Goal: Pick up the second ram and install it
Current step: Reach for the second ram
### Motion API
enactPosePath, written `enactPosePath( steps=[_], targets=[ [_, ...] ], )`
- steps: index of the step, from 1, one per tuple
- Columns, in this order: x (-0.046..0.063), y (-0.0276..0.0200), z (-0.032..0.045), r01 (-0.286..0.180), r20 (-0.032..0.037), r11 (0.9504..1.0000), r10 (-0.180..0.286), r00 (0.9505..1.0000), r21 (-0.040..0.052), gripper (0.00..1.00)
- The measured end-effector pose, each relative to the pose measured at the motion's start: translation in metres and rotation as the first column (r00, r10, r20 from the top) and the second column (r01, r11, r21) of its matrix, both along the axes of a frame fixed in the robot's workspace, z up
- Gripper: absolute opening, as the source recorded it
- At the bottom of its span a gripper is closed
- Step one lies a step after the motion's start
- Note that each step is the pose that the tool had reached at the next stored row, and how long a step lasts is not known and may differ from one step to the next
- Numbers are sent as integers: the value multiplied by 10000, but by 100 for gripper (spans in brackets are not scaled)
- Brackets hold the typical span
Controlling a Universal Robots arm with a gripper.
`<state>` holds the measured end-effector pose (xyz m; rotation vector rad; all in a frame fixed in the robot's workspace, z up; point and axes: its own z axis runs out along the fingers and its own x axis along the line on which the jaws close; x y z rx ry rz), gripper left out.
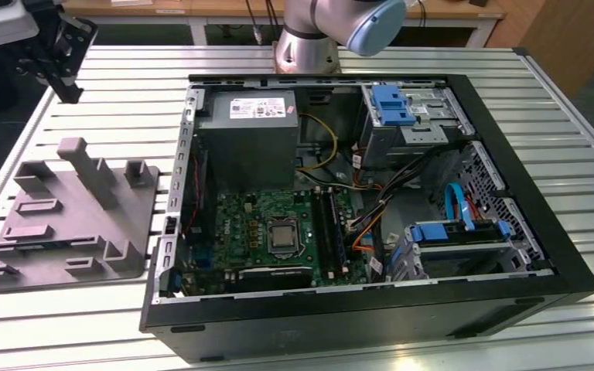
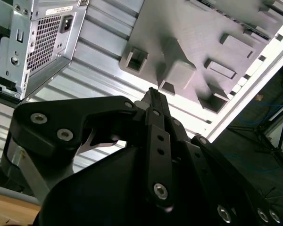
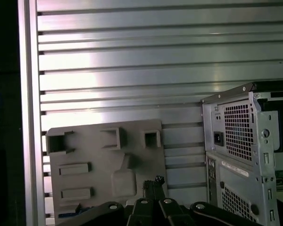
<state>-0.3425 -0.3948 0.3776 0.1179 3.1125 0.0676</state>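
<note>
At the exterior view's upper left, the gripper (image 1: 70, 94) hangs above the slatted metal bench (image 1: 544, 93), beyond the far corner of the grey fixture (image 1: 121, 209). Its jaws look closed together with nothing between them. The second ram (image 1: 44, 246) shows as a thin blue-green strip low in the fixture, near the fixture's front edge and well apart from the gripper. Its long axis runs roughly across the view from left to right, along that edge; which end is which cannot be told. The open computer case (image 1: 380, 309) lies just beside the fixture on the exterior view's right. Inside it are the green motherboard (image 1: 256, 224), the long black slot strips (image 1: 328, 224) and the grey power supply (image 1: 245, 131). The base of the robot arm (image 1: 318, 31) stands behind the case.

In the second wrist view, the gripper (image 2: 153, 94) points toward the fixture (image 2: 193, 37), with its raised blocks and pockets. The perforated rear panel of the case (image 2: 19, 47) stands to one side on the bench (image 2: 99, 52).

In the first wrist view, the gripper (image 3: 153, 182) shows its tips pressed together, empty, over the fixture (image 3: 99, 160). A sliver of the second ram (image 3: 80, 208) lies at the fixture's edge nearest the camera, apart from the tips. The case (image 3: 240, 141) stands beside the fixture.
</note>
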Motion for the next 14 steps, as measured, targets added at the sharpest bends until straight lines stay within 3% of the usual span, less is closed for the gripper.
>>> enactPosePath(
  steps=[9, 14],
  targets=[
    [-30, -24, -11, -1, -1, 10000, 1, 10000, 0, 10],
    [-33, -79, -15, 0, 0, 10000, 0, 10000, 1, 10]
  ],
)
